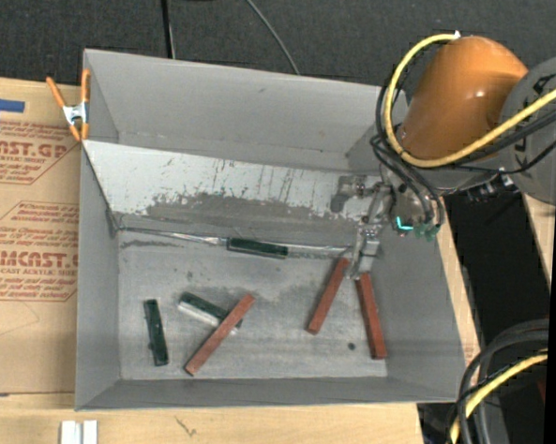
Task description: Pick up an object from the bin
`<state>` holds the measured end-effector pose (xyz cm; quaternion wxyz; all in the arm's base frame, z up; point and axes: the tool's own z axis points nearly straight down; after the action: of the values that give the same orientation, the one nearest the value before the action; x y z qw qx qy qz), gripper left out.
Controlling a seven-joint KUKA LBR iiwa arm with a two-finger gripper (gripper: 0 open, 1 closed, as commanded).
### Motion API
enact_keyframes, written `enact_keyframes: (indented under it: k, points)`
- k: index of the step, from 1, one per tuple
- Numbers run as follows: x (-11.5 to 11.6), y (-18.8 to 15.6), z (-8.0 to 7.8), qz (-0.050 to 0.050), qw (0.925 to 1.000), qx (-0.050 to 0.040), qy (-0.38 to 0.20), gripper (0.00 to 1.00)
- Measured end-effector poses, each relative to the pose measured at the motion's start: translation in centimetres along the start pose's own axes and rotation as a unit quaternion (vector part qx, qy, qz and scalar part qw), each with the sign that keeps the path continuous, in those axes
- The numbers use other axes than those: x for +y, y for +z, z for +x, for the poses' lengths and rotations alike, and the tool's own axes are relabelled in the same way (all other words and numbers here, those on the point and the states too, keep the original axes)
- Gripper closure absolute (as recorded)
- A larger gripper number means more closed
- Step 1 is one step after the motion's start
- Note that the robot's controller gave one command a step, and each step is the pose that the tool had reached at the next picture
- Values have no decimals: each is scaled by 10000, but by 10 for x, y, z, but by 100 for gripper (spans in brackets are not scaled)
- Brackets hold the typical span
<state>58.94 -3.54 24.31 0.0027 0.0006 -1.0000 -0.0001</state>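
Orange cover [459,96] of the arm is seen above the bin's [219,110] right wall. Beneath it the gripper [362,259] is placed at the near-touching upper ends of two reddish-brown sticks, the left stick [328,296] and the right stick [370,316], lying near the right wall. Whether the gripper is open or closed, or has hold of either, cannot be told. A third stick [220,333] is seen nearer the front left corner.
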Motion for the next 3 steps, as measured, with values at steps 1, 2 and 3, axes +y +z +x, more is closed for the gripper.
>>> enact_keyframes:
  k: [1, 2, 3]
  points:
    - [0, -5, -1, 1, 10000, -41, -1, 0]
    - [-6, 48, 2, 6, 9974, -50, -720, 0]
    - [-16, 77, 6, 8, 9670, -37, -2549, 0]
